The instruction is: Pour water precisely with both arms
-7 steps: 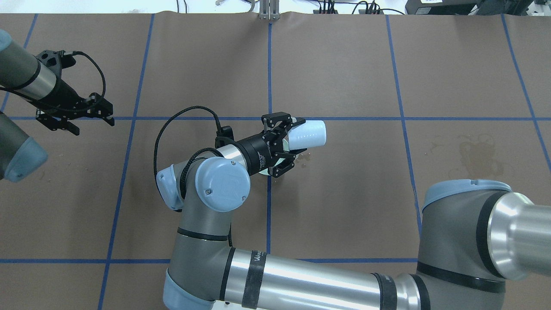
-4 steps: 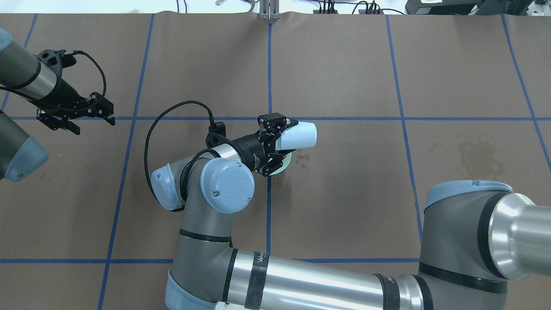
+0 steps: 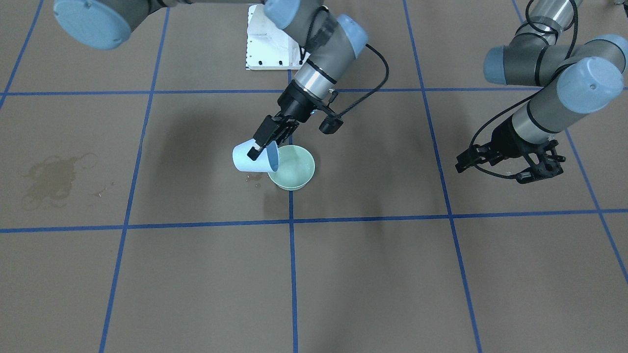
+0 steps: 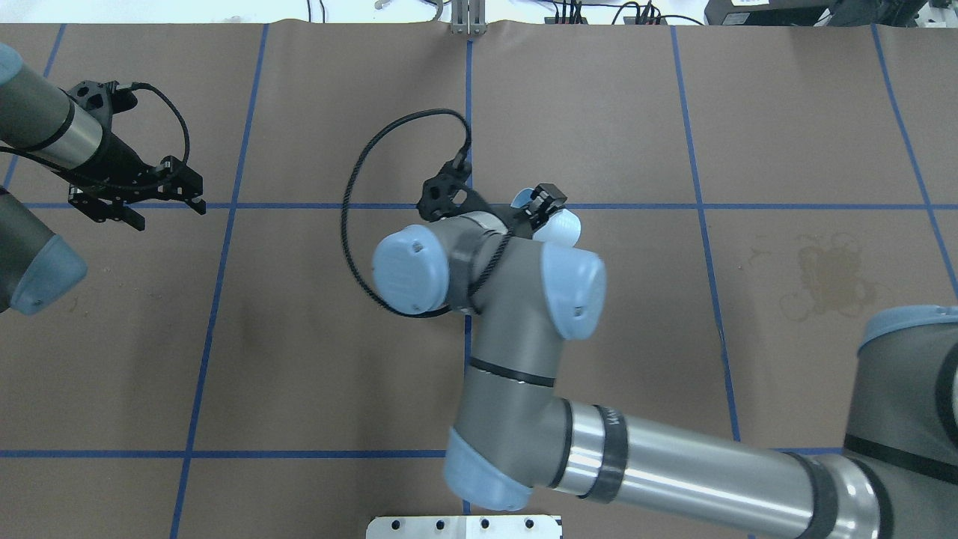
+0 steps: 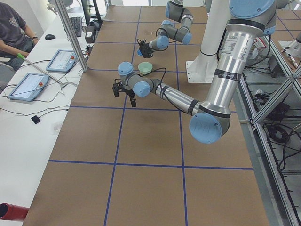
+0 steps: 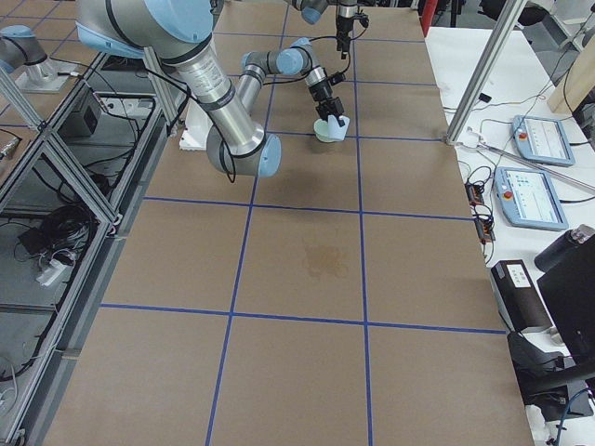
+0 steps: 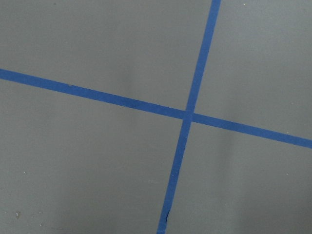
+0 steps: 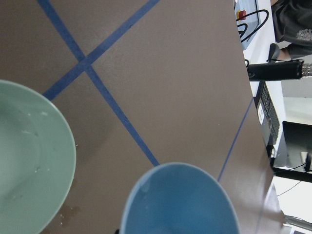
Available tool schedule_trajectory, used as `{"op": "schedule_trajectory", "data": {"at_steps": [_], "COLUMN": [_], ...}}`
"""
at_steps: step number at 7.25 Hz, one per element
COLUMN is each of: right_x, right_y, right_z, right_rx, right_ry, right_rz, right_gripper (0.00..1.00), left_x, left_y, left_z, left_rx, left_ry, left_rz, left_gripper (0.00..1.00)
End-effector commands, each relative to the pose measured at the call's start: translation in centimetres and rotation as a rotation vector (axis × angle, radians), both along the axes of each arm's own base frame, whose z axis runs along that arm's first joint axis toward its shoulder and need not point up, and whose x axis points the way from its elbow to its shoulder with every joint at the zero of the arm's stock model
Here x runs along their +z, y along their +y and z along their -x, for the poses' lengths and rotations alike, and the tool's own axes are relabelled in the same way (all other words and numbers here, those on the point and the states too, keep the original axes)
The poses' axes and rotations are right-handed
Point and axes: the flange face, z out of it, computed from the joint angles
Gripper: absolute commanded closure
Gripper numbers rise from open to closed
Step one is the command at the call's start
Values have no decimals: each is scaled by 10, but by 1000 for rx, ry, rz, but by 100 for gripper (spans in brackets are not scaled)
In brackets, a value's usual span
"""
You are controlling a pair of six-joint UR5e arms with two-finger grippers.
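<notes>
My right gripper [image 3: 260, 144] is shut on a pale blue cup [image 3: 251, 159], tipped on its side with its mouth over the rim of a pale green bowl [image 3: 294, 169]. The right wrist view shows the cup's blue inside [image 8: 180, 202] and the bowl [image 8: 29, 165] with a few shiny drops of water [image 8: 31, 124]; no stream shows. In the overhead view the cup [image 4: 560, 224] peeks past the right wrist and the bowl is hidden. My left gripper [image 4: 159, 209] is open and empty, far off at the table's left.
Small water drops [image 3: 252, 179] lie on the brown table beside the bowl. A dried stain [image 3: 51, 179] marks the table on my right side. The white pedestal [image 3: 270, 44] stands behind the bowl. Blue tape lines [image 7: 187, 114] grid the table.
My right arm has swung its elbow and wrist to the right and now covers the bowl from above. The cup has shifted slightly right and turned. My left gripper has barely moved.
</notes>
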Motion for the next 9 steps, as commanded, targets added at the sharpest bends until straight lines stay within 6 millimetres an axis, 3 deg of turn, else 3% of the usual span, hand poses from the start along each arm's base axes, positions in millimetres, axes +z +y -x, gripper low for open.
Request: {"op": "schedule_trajectory", "data": {"at_steps": [1, 3, 5, 8, 9], "right_x": [46, 99, 148, 268, 299], "right_y": [-24, -26, -8, 40, 38], "right_z": [-99, -183, -232, -293, -291], "right_rx": [95, 144, 303, 314, 391], "right_ry": [-310, -377, -465, -616, -739], "right_rz": [117, 150, 204, 167, 184], "right_gripper": [100, 100, 100, 100, 100], "left_x": [-23, -39, -57, -66, -67], "left_y": [-5, -6, -5, -4, -3], "left_z": [-7, -7, -8, -9, -9], "left_rx": [-1, -3, -35, -46, -51], "left_ry": [19, 35, 54, 64, 64], "left_rz": [-26, -46, -30, -25, -18], "left_gripper": [0, 0, 0, 0, 0]}}
